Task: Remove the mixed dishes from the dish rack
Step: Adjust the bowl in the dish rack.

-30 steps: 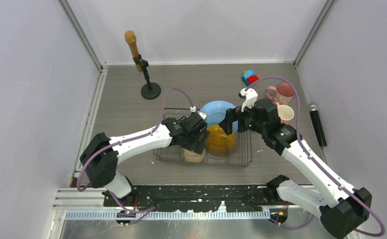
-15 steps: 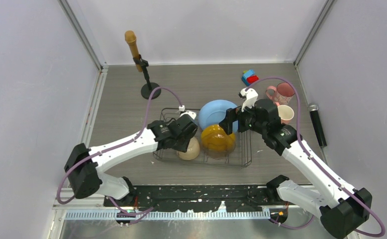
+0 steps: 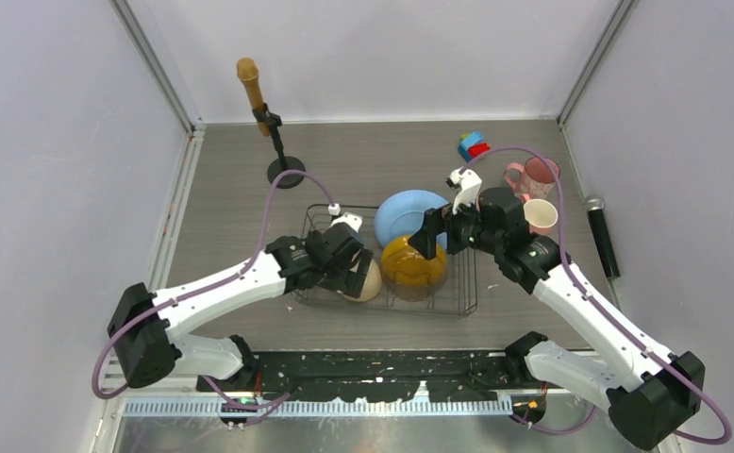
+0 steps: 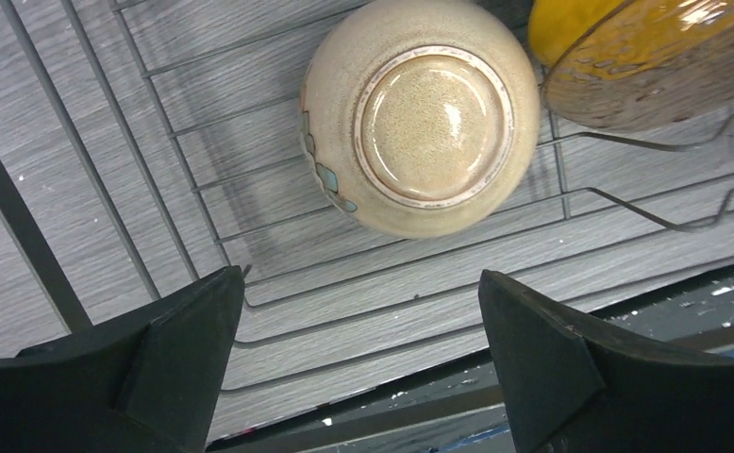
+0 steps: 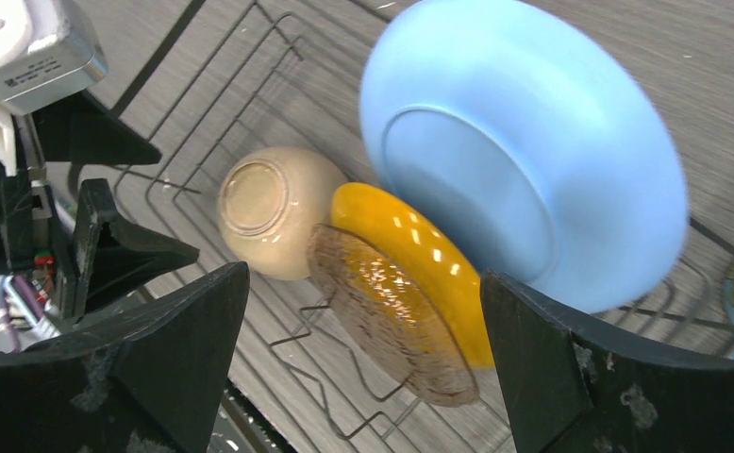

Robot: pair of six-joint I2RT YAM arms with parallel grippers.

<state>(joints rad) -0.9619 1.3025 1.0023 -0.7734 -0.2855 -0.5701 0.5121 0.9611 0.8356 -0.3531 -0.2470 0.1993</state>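
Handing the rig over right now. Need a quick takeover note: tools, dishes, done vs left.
Left tool: open, empty, hovering close to the beige bowl, not touching it.
Right tool: open, empty, above the yellow plate and light-blue plate.
In the dish rack: bowl upside down, left of the plates; both plates and a clear glass one on edge in the dividers.
Done: speckled pink mug and plain pink mug are on the table, right of the rack.
Left: bowl and all three plates. Likely next: left tool takes the bowl.
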